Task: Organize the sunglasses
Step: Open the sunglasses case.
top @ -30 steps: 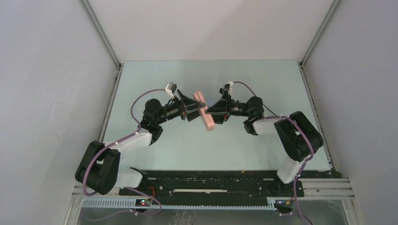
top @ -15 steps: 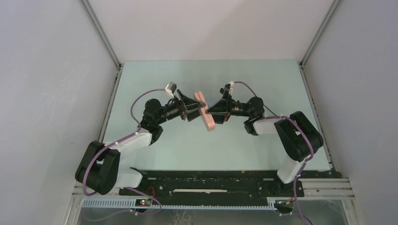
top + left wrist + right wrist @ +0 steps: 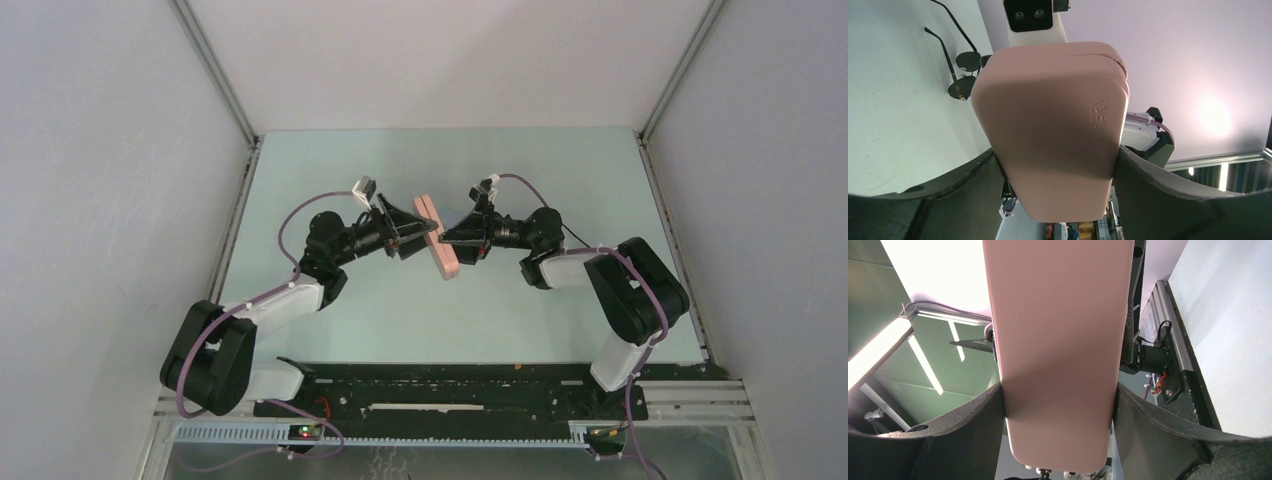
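The salmon-pink case [image 3: 440, 240] is held up off the table between both grippers. My left gripper [image 3: 424, 232] is shut on its left side, and the case [image 3: 1053, 125] fills the left wrist view between the fingers. My right gripper [image 3: 455, 240] is shut on its right side, and the case [image 3: 1058, 330] fills the right wrist view. The case looks closed along its seam. The black sunglasses [image 3: 961, 75] lie on the table beyond the case with arms unfolded, seen only in the left wrist view. In the top view they are hidden.
The white camera housing [image 3: 1030, 20] of the right wrist sits just behind the case. Grey walls enclose the pale green table [image 3: 400, 310] on three sides. A black rail [image 3: 450, 395] runs along the near edge.
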Action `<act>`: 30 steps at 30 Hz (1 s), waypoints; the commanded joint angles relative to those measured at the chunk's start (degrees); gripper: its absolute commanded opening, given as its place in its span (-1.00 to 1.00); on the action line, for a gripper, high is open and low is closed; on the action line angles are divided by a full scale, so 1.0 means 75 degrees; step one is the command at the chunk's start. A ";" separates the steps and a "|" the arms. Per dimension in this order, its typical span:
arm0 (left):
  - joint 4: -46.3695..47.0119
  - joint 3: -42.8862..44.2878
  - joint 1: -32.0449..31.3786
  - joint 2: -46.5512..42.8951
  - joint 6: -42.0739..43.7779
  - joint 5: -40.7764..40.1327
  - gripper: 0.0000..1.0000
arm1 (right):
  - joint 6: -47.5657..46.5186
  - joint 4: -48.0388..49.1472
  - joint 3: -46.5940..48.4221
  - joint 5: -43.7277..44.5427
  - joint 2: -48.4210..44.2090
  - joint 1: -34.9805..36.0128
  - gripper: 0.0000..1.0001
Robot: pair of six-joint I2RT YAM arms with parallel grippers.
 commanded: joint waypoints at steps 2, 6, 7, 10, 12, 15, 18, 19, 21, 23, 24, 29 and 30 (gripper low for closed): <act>0.0548 -0.0088 -0.0034 -0.0311 0.0042 0.0002 -0.45 | 0.0134 0.0257 -0.0104 0.0170 0.0093 -0.0097 -0.65; 0.0567 -0.0107 -0.0034 -0.0350 0.0079 0.0044 -0.92 | 0.0696 0.0742 -0.0138 0.0295 0.0312 -0.0141 -0.65; 0.0592 -0.0102 -0.0034 -0.0357 0.0082 0.0083 -0.99 | 0.0863 0.0968 -0.0139 0.0324 0.0409 -0.0157 -0.65; 0.0775 -0.0156 -0.0034 -0.0472 0.0108 0.0116 -1.00 | 0.1216 0.1090 -0.0148 0.0406 0.0544 -0.0184 -0.66; 0.0795 -0.0163 -0.0003 -0.0614 0.0198 0.0135 -1.00 | 0.1362 0.1092 -0.0157 0.0488 0.0546 -0.0193 -0.67; 0.0905 -0.0181 0.0072 -0.0830 0.0307 0.0224 -1.00 | 0.1679 0.1096 -0.0163 0.0609 0.0552 -0.0208 -0.68; 0.0892 -0.0189 0.0168 -0.1055 0.0476 0.0335 -1.00 | 0.2135 0.1103 -0.0200 0.0740 0.0652 -0.0213 -0.69; 0.0776 -0.0185 0.0213 -0.1124 0.0522 0.0342 -1.00 | 0.2283 0.1103 -0.0223 0.0804 0.0687 -0.0209 -0.68; 0.0651 -0.0196 0.0269 -0.1183 0.0638 0.0404 -1.00 | 0.2576 0.1112 -0.0303 0.0972 0.0746 -0.0202 -0.69; 0.0649 -0.0194 0.0292 -0.1224 0.0739 0.0510 -1.00 | 0.2837 0.1117 -0.0374 0.1116 0.0779 -0.0174 -0.71; 0.0655 -0.0192 0.0288 -0.1261 0.0790 0.0556 -1.00 | 0.2972 0.1115 -0.0422 0.1179 0.0780 -0.0164 -0.75; 0.0661 -0.0116 0.0297 -0.1437 0.0951 0.0818 -1.00 | 0.3402 0.1117 -0.0479 0.1420 0.0746 -0.0103 -0.79; 0.0661 -0.0097 0.0305 -0.1448 0.0981 0.0846 -1.00 | 0.3474 0.1118 -0.0485 0.1438 0.0745 -0.0092 -0.79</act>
